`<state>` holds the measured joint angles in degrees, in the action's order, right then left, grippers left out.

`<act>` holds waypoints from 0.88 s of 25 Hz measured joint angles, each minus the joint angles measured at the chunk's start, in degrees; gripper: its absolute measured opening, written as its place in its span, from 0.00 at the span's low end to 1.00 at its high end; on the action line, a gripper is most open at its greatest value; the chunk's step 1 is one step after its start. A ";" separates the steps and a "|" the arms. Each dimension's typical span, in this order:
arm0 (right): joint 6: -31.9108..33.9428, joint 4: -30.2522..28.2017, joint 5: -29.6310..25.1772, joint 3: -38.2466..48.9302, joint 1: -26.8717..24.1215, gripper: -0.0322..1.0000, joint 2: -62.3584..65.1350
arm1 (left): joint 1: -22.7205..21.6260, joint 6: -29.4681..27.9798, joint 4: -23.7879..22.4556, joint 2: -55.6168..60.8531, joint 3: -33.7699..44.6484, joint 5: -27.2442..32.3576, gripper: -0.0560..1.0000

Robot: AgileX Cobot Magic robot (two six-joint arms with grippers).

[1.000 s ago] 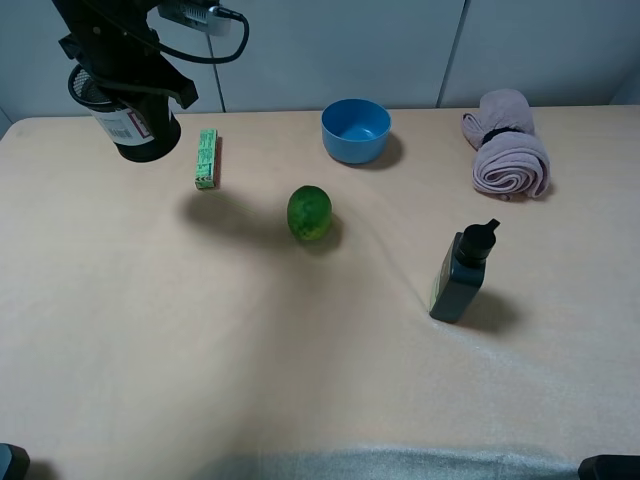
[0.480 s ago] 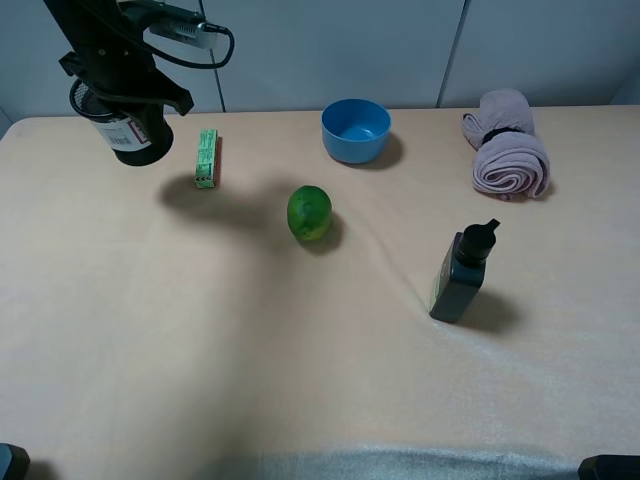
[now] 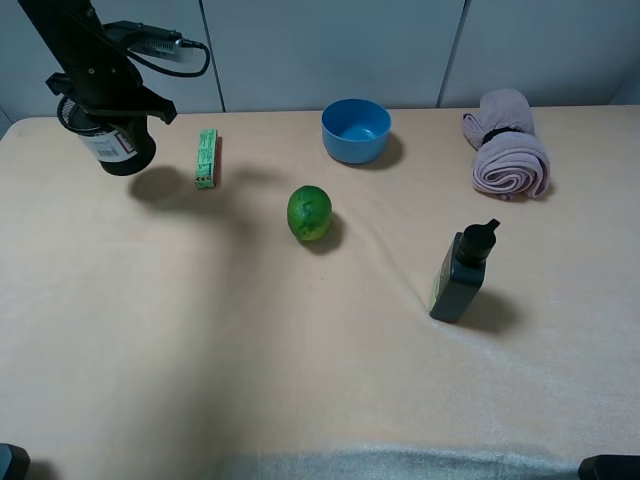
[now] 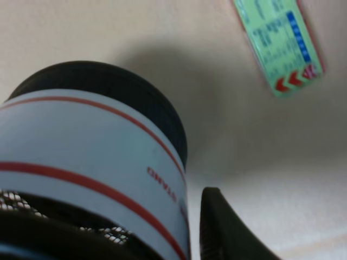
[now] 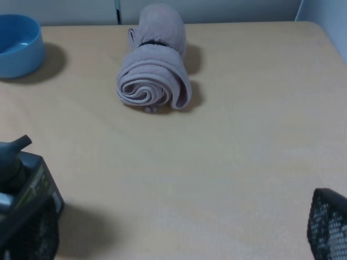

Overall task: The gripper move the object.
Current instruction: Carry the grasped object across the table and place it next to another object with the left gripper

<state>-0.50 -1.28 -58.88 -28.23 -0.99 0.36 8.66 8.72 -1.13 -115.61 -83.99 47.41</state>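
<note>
Pen cup (image 3: 114, 146) hangs clear of the tabletop (image 3: 200, 350) near its far left corner, clamped in the left tool (image 3: 100, 112). It is tilted, with its solid black base lower and angled toward the middle of the tabletop. Its shadow falls on the cloth apart from it, toward the green box (image 3: 207, 158), which lies flat just to the cup's right in the high view. The white label with red edging faces the high camera.

In the left wrist view the cup (image 4: 92, 151) fills the lower left of the picture. One dark finger (image 4: 219, 230) of the left tool presses against its side below the label, and the green box (image 4: 279, 49) lies on the cloth beyond.

The right tool (image 5: 179, 235) hangs well above the near right edge of the tabletop with its jaws spread wide and nothing between them. In the high view only a dark scrap at the bottom right corner shows, probably part of that arm.

A blue bowl (image 3: 356, 130) stands at the back centre, and a green round fruit (image 3: 309, 213) lies in front of it. A rolled pinkish towel (image 3: 510, 155) lies at the back right. A dark pump bottle (image 3: 462, 275) stands upright nearer, well apart from the cup.
</note>
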 joint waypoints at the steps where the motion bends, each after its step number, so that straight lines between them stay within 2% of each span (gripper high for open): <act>1: 0.00 0.00 0.00 0.00 0.00 0.70 0.00 | -0.06 0.00 0.16 -0.27 0.00 -0.63 0.16; 7: 0.00 0.00 0.00 0.00 0.00 0.70 0.00 | -0.11 0.00 0.53 -2.44 0.00 -4.71 0.16; 22: 0.00 0.00 0.00 0.00 0.00 0.70 0.00 | -0.11 -1.31 0.59 -4.68 0.00 -5.00 0.16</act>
<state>-0.50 -1.28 -58.88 -28.23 -0.99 0.36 8.56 7.41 -0.54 -120.28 -83.99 42.42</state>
